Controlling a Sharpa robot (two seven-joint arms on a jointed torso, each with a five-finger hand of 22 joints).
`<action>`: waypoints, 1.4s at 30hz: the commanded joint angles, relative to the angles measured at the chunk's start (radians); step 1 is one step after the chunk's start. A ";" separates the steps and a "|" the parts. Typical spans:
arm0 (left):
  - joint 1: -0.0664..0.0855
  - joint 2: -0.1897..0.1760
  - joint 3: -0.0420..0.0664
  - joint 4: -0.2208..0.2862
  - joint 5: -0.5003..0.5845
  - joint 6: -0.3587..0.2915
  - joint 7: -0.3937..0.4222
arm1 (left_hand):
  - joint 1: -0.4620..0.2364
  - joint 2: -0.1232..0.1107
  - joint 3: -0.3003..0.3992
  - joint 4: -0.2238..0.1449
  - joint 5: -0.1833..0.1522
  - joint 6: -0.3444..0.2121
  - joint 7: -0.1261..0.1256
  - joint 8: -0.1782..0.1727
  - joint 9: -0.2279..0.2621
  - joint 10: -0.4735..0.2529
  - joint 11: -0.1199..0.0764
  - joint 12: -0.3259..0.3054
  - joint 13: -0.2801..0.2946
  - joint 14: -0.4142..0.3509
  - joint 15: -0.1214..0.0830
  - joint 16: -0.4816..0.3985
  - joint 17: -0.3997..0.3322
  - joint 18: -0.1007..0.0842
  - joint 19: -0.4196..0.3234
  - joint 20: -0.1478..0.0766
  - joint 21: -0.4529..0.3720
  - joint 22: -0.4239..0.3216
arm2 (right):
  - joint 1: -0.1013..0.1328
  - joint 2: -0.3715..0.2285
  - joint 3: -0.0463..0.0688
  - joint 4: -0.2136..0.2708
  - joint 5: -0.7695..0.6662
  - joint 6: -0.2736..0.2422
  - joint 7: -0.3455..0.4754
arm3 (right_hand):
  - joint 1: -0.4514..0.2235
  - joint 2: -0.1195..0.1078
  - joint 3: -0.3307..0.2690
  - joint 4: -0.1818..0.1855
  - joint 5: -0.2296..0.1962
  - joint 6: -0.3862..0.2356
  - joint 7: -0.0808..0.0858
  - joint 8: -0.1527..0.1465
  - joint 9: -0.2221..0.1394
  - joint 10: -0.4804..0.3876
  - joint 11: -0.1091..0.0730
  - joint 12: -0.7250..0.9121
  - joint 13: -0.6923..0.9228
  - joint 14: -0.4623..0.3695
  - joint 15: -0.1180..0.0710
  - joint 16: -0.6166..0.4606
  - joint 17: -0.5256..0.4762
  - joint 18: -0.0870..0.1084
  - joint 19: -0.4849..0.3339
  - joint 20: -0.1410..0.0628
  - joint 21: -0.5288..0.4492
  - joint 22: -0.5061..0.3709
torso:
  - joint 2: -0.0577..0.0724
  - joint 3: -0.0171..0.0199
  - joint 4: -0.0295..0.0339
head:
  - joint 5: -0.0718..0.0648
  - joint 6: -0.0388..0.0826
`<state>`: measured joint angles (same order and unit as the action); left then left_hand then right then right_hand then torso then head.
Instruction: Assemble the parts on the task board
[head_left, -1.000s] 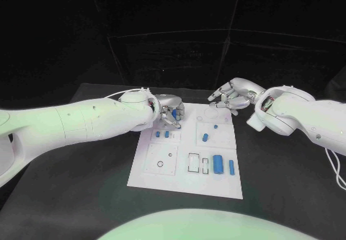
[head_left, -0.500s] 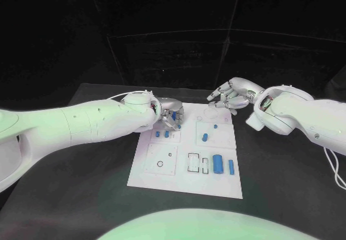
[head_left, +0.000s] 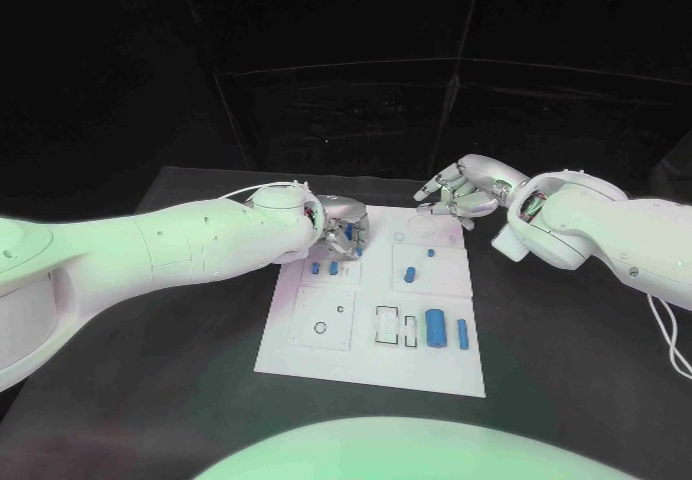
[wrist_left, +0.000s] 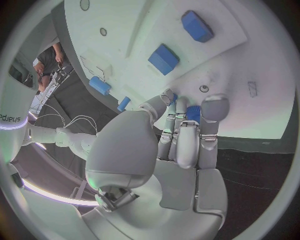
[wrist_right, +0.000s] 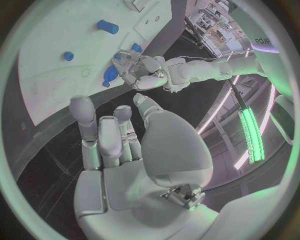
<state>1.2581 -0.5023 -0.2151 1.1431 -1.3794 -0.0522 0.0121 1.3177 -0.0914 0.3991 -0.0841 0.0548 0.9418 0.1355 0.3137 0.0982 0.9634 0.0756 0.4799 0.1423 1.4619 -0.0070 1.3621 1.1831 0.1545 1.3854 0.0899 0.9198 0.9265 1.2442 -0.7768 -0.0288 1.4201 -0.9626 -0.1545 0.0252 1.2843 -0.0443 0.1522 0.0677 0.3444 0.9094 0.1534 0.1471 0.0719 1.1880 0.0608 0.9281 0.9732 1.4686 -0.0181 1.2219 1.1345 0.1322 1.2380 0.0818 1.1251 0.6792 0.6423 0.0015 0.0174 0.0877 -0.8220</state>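
A: Which step is judged to be in hand?

B: A pick-up, or a seating, at the far left corner of the board (head_left: 310, 345). The left hand (head_left: 340, 232) is held over that corner with its fingers (wrist_left: 211, 107) curled; in the left wrist view a small blue part (wrist_left: 193, 113) is seen between the fingertips, apparently pinched.

A: And the right hand (head_left: 464, 192)?

B: It is held off the board's far right corner, fingers loosely apart, nothing carried.

A: What is called for next?

B: Probably a careful lowering into a matching recess; alignment is judged critical.

A: Materials and shapes?

B: The board is a flat, matt white plate with outlined slots and round holes. The parts are smooth blue plastic: a large rounded cylinder (head_left: 434, 326), a slim bar (head_left: 463, 335) beside it, and small blocks (head_left: 325, 268).
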 joint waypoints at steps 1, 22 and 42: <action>-0.006 0.005 -0.002 -0.004 -0.006 0.019 0.024 | -0.001 0.014 0.010 -0.002 -0.002 0.013 -0.001 -0.007 -0.002 0.010 -0.001 -0.007 -0.007 0.007 -0.001 0.007 0.000 -0.018 0.007 0.001 0.007 0.005 | 0.002 0.002 0.001 0.001 0.000 0.001 0.004 | -0.007 0.002 0.005 0.002 0.005 -0.008 -0.001 0.004 -0.001 -0.007 0.000 -0.001 0.001 0.007 -0.002 0.000 0.001 0.017 -0.004 0.002 -0.006 0.000 | 0.000 0.0002 -0.0001 | 0.000 0.001; -0.011 -0.019 0.000 0.008 -0.006 -0.094 0.055 | 0.014 0.037 0.065 -0.025 -0.001 0.088 -0.015 -0.016 -0.003 0.094 -0.020 -0.036 -0.027 0.013 -0.017 0.015 -0.009 -0.030 0.022 -0.013 0.079 0.081 | 0.002 0.006 0.001 -0.004 -0.001 0.004 0.005 | -0.007 0.002 0.005 0.002 0.005 -0.008 -0.001 0.004 -0.001 -0.007 0.000 -0.001 0.001 0.007 -0.002 0.000 0.001 0.017 -0.004 0.002 -0.006 0.000 | -0.001 -0.0002 0.0006 | -0.005 0.011; -0.011 -0.133 0.027 0.115 0.012 -0.153 0.057 | 0.012 0.032 0.075 -0.032 -0.002 0.093 -0.012 -0.022 -0.005 0.102 -0.019 -0.045 -0.031 0.016 -0.017 0.019 -0.007 -0.035 0.030 -0.014 0.106 0.109 | 0.001 0.014 0.001 -0.025 -0.001 0.006 0.010 | -0.009 0.003 0.006 0.004 0.005 -0.007 -0.001 0.005 0.000 -0.005 0.000 0.002 0.003 0.007 -0.002 0.000 0.001 0.017 -0.003 0.002 -0.006 0.000 | -0.001 -0.0017 0.0027 | -0.002 0.018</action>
<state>1.2457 -0.6318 -0.1899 1.2522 -1.3761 -0.1792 0.0499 1.3292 -0.0611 0.4692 -0.1184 0.0540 1.0262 0.1236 0.2967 0.0918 1.0581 0.0550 0.4412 0.1118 1.4654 -0.0180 1.3747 1.1751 0.1392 1.4068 0.0757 1.0203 1.0342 1.2437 -0.7638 -0.0288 1.3957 -0.9630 -0.1539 0.0260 1.2843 -0.0443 0.1552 0.0708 0.3444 0.9094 0.1534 0.1470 0.0719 1.1880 0.0608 0.9281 0.9753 1.4686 -0.0181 1.2219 1.1342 0.1322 1.2379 0.0818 1.1251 0.6795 0.6404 0.0006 0.0201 0.0858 -0.8044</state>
